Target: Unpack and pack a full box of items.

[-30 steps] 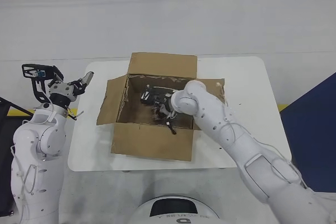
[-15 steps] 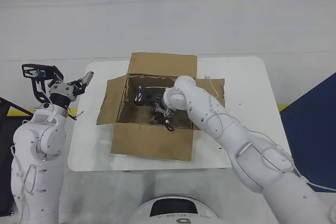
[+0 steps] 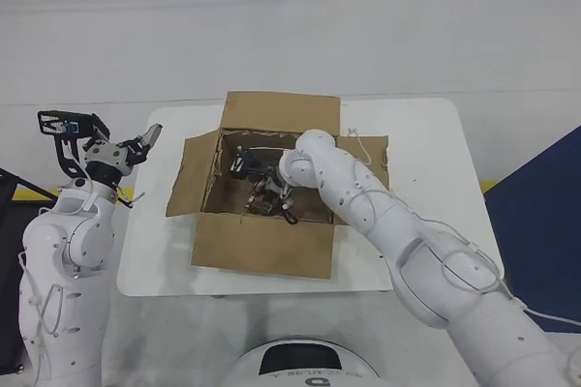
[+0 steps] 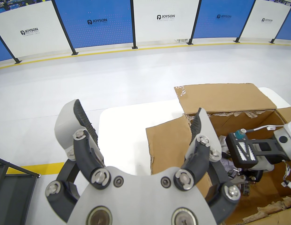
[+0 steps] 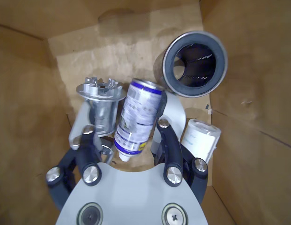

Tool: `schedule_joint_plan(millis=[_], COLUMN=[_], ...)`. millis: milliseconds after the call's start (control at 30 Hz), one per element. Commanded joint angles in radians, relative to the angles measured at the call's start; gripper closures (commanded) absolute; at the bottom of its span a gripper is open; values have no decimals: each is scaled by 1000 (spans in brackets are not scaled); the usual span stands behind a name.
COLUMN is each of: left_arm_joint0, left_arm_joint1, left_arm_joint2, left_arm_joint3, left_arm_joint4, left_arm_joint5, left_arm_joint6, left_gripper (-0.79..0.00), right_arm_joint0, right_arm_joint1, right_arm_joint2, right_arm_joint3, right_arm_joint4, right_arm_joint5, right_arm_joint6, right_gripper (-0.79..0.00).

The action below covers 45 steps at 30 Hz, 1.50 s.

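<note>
While the right gripper (image 5: pixel 125 105), claw apart, straddles a spray can (image 5: pixel 136 118) mid-frame in the cardboard box (image 3: pixel 261 247), unpacking seems underway. Next, clamp squarely; left gripper (image 4: pixel 138 108) gapes empty

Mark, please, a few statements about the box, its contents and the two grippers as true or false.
1. The right gripper is down inside the cardboard box. True.
2. The left gripper holds a spray can. False: it is open and empty, outside the box.
3. A blue-and-white spray can lies between the right gripper's open jaws. True.
4. The black-rimmed metal cylinder stands on the table beside the box. False: it is inside the box.
5. The box's flaps are taped shut. False: they are folded open.
</note>
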Motion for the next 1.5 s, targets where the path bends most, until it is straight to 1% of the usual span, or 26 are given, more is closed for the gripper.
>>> schedule_joint_plan(millis=[0, 167, 233, 300, 400, 500, 600, 633, 767, 800, 867, 900, 1000, 1067, 1167, 1233, 1367, 1467], left_arm_joint0=[0, 0, 0, 0, 0, 0, 0, 0, 0, 0, 0, 0, 0, 0, 0, 0, 0, 0], left_arm_joint1=[0, 0, 0, 0, 0, 0, 0, 0, 0, 0, 0, 0, 0, 0, 0, 0, 0, 0], left_arm_joint2=[0, 0, 0, 0, 0, 0, 0, 0, 0, 0, 0, 0, 0, 0, 0, 0, 0, 0], left_arm_joint3=[0, 0, 0, 0, 0, 0, 0, 0, 0, 0, 0, 0, 0, 0, 0, 0, 0, 0], left_arm_joint4=[0, 0, 0, 0, 0, 0, 0, 0, 0, 0, 0, 0, 0, 0, 0, 0, 0, 0], left_arm_joint5=[0, 0, 0, 0, 0, 0, 0, 0, 0, 0, 0, 0, 0, 0, 0, 0, 0, 0], left_arm_joint6=[0, 0, 0, 0, 0, 0, 0, 0, 0, 0, 0, 0, 0, 0, 0, 0, 0, 0], left_gripper=[-785, -785, -785, -785, -785, -785, -785, -785, -785, -785, -785, -785, -785, -785, -785, -785, -785, -785], right_arm_joint0=[-4, -18, -21, -21, -18, -20, -29, -33, -55, -59, -70, -74, -87, -91, -92, -89, -78, -65], right_arm_joint1=[1, 2, -1, -4, -4, 5, 19, 24, 50, 54, 64, 68, 73, 75, 72, 67, 52, 37], right_arm_joint2=[1, 3, 1, 1, 8, 22, 41, 48, 83, 88, 102, 107, 115, 117, 112, 107, 88, 72], right_arm_joint3=[-6, -13, -7, -5, -1, -14, -37, -47, -95, -103, -122, -130, -151, -158, -157, -149, -116, -84], right_arm_joint4=[-10, -17, -17, -16, -20, -28, -39, -43, -57, -59, -65, -71, -72, -69, -67, -67, -65, -59], right_arm_joint5=[4, 11, 20, 27, 41, 52, 63, 66, 77, 78, 89, 104, 106, 101, 93, 95, 101, 106], right_arm_joint6=[-14, -15, -8, -5, -19, -32, -41, -43, -41, -39, -23, -9, 15, 26, 37, 44, 58, 71], right_gripper=[-382, -385, -397, -505, -517, -551, -536, -514, -523, -511, -489, -502, -483, -477, -440, -391, -345, -329])
